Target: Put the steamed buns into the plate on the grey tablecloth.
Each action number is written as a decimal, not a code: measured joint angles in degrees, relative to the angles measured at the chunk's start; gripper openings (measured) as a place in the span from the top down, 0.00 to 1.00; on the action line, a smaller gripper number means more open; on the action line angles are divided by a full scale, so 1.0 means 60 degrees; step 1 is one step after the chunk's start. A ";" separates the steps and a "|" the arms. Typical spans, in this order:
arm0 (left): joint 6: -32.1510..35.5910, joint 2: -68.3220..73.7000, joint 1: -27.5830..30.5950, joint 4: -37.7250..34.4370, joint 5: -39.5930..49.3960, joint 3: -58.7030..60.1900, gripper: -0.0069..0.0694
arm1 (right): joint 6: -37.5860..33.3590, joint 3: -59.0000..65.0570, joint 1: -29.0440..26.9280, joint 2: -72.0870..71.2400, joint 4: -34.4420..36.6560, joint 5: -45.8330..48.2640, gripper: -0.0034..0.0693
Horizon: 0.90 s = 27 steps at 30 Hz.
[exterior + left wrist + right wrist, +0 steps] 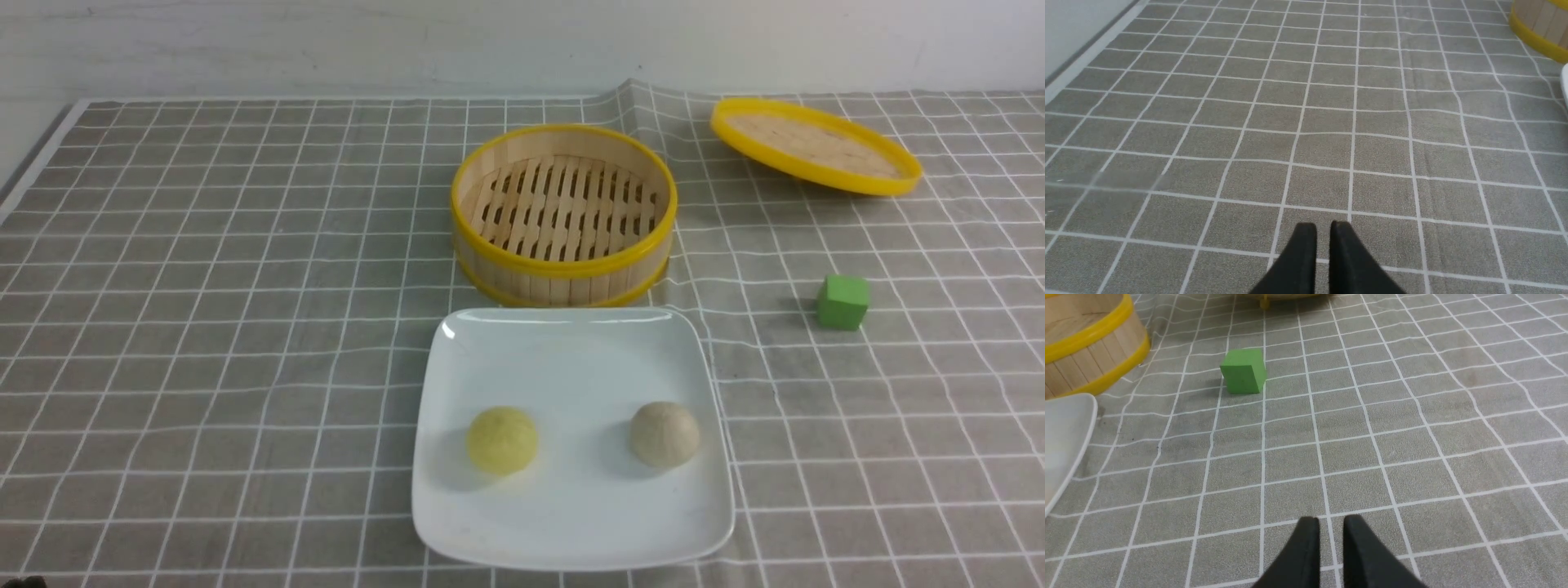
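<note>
Black fingers of the left gripper (pixel 1323 228), narrow gap, nothing held; right gripper (pixel 1334 523) same, slim gap, no load. Both over grey tablecloth (pixel 245 327), apart from the buns. Plate (pixel 571 523) at tabletop's near edge, around mid-width. Yellow bun (pixel 502 441) toward plate's left edge, beige bun (pixel 664 434) near its right edge, apart. Steamer basket (pixel 563 286) just beyond plate's far edge, no buns in it. Step: placing looks done. Next: no more transfers, likely just park arms, leave plate undisturbed.
</note>
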 joint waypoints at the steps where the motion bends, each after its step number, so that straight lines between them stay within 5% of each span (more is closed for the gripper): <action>1: 0.0000 -0.0003 0.0032 0.0000 0.0000 0.0000 0.81 | 0.0000 0.0000 0.0000 0.0000 0.0000 0.0000 0.80; 27: 0.0000 -0.0003 -0.0375 0.0000 0.0000 0.0000 0.77 | 0.0000 0.0000 0.0000 0.0000 0.0000 0.0000 0.75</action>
